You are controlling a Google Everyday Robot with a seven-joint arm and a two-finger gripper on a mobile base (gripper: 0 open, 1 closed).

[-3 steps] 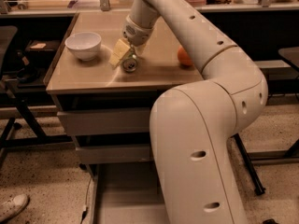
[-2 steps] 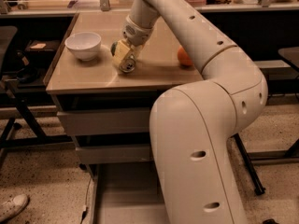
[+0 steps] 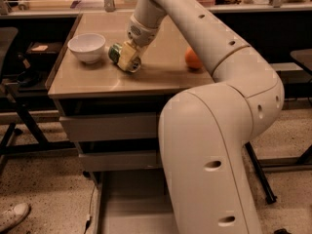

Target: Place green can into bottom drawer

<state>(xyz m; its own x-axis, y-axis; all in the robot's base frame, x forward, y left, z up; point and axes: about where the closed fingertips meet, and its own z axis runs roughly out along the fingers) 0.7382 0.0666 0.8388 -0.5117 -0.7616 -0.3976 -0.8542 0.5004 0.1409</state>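
The end effector (image 3: 127,58) grips the green can (image 3: 115,52) just above the tabletop (image 3: 87,77). The can is probably light, thin-walled and slippery, so a mid-body hold suits it.

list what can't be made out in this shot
green can: camera view, mostly covered by the gripper clamped on it at the tabletop; markings unreadable.
bottom drawer: camera view, right part behind the arm, front cut off by the lower edge.
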